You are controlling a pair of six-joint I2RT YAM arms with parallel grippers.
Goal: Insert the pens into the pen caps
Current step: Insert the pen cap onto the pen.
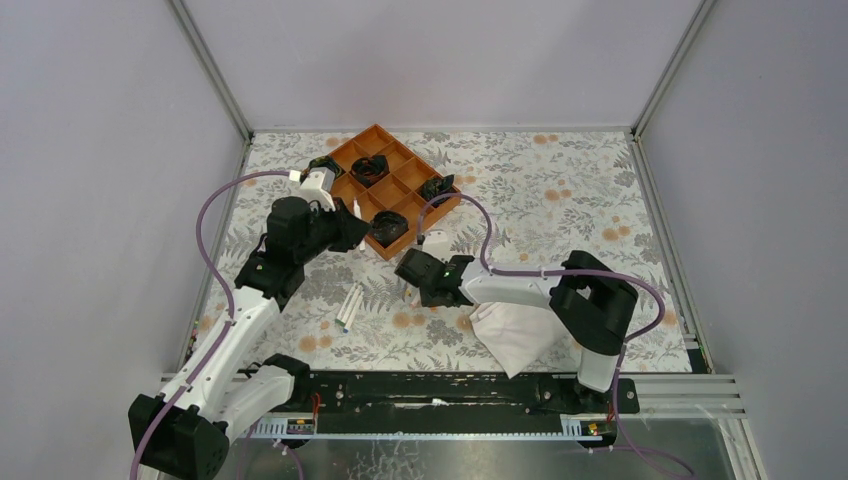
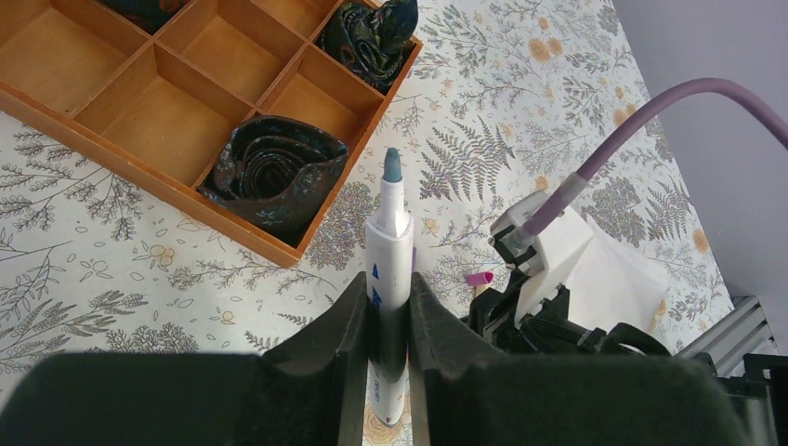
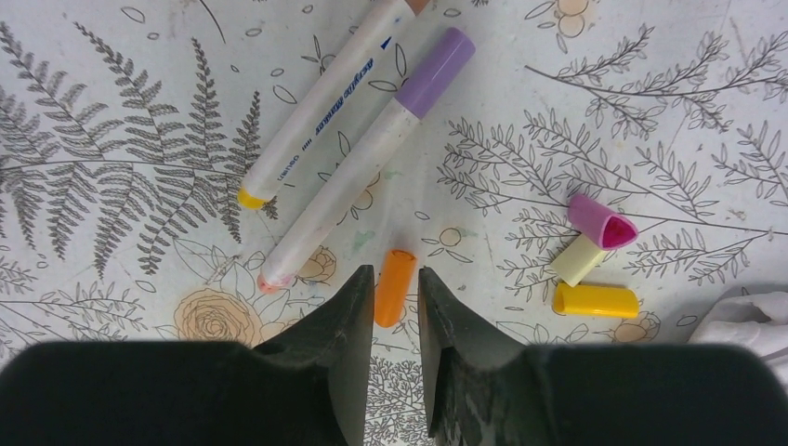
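Note:
My left gripper (image 2: 387, 283) is shut on a white pen (image 2: 388, 251) that points its uncapped blue-grey tip up, held above the table near the tray corner. In the right wrist view my right gripper (image 3: 396, 279) is open and low over the table, its fingertips either side of an orange pen cap (image 3: 394, 288) that lies flat, with a gap on each side. A yellow cap (image 3: 596, 300) and a pink cap (image 3: 602, 223) lie to the right of it. Two pens lie to its upper left: one wearing a purple cap (image 3: 437, 70), one with a yellow end (image 3: 321, 98).
An orange wooden compartment tray (image 1: 392, 185) holding dark rolled cloths stands at the back, close to my left gripper (image 1: 352, 228). A folded white cloth (image 1: 515, 335) lies under the right arm. More pens (image 1: 348, 305) lie on the floral tablecloth between the arms.

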